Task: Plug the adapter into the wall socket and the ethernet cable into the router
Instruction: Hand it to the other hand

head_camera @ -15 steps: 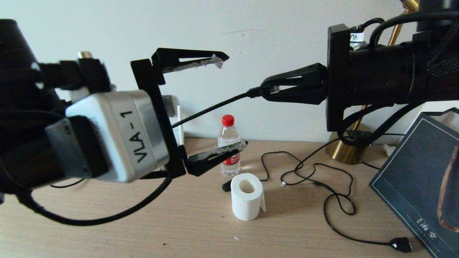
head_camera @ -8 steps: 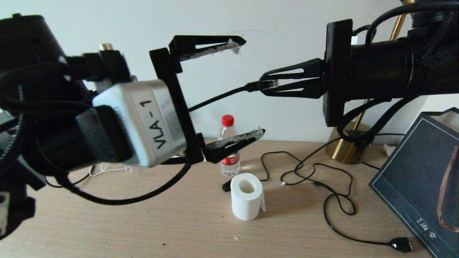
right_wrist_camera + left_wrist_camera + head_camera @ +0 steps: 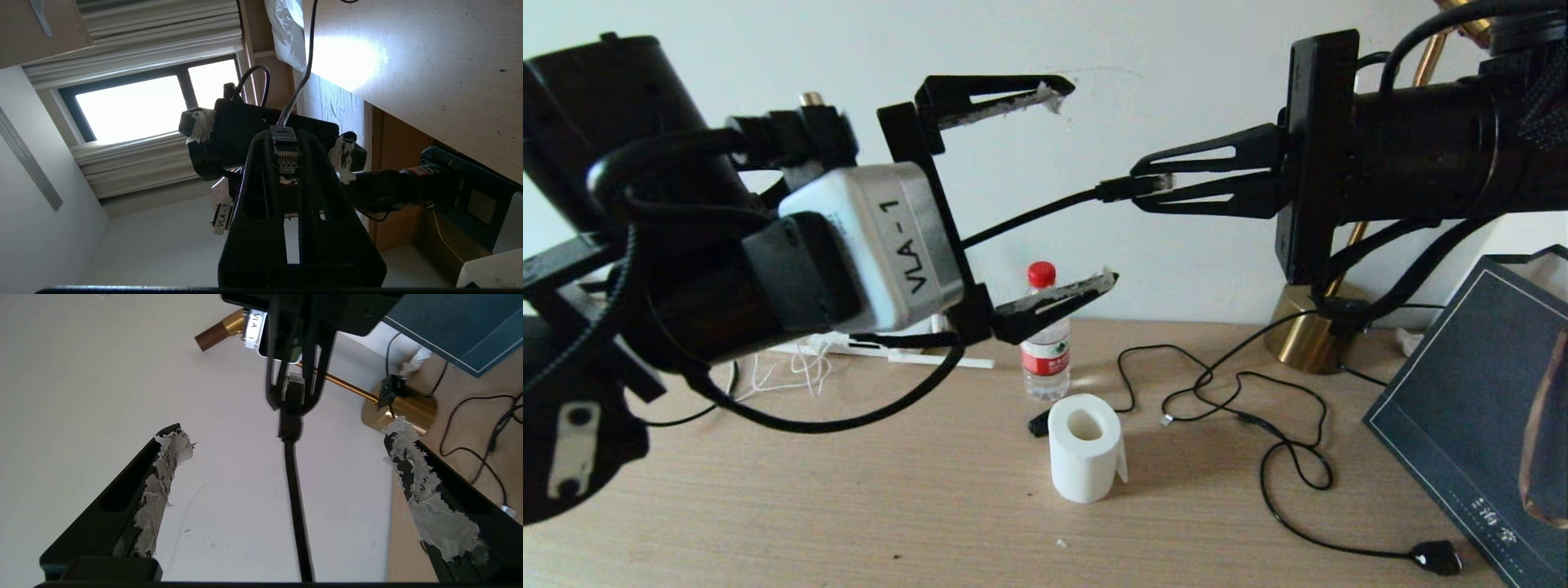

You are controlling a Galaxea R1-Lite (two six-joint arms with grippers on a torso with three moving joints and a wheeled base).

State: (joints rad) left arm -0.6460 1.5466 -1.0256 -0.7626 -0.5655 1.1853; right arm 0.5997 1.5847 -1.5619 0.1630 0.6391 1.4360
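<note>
Two claws face each other above the counter (image 3: 931,506): right claw (image 3: 1143,184) clamped on the cable (image 3: 1029,219) plug, left claw (image 3: 1086,184) spread wide around it.

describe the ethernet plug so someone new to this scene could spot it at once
Start at the big black arm reaching in from the right, high above the desk. At its tip the right gripper is shut on the ethernet plug, a black cable trailing away left. Unlike the lamp cord on the desk, it hangs in mid-air.
</note>
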